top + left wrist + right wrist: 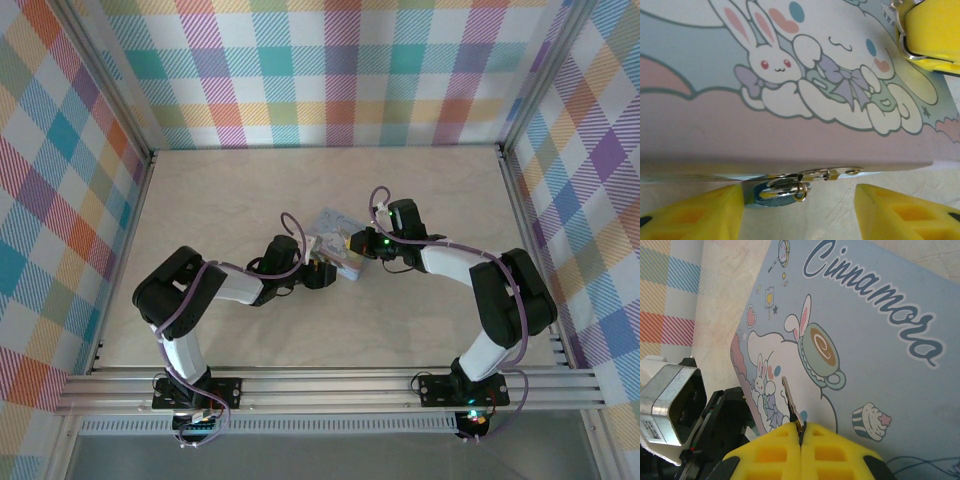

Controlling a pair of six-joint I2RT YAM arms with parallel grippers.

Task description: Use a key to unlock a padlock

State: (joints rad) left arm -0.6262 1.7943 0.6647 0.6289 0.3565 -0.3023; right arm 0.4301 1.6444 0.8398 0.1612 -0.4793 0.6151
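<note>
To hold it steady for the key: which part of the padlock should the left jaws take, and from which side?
Probably the blue body of the padlock, across its width, not the thin shackle. It hangs at the front edge of the tin, low by the table, so approach straight toward that edge, with one of the jaws on each side.

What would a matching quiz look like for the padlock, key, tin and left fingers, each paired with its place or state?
Things:
1 padlock
2 key
3 tin
4 left fingers

Places or states:
A pinched by the right fingers
B open, yellow
C at the tin's edge, between the left fingers
D printed with cartoon rabbits

Pairs: 1-C, 2-A, 3-D, 4-B
</note>
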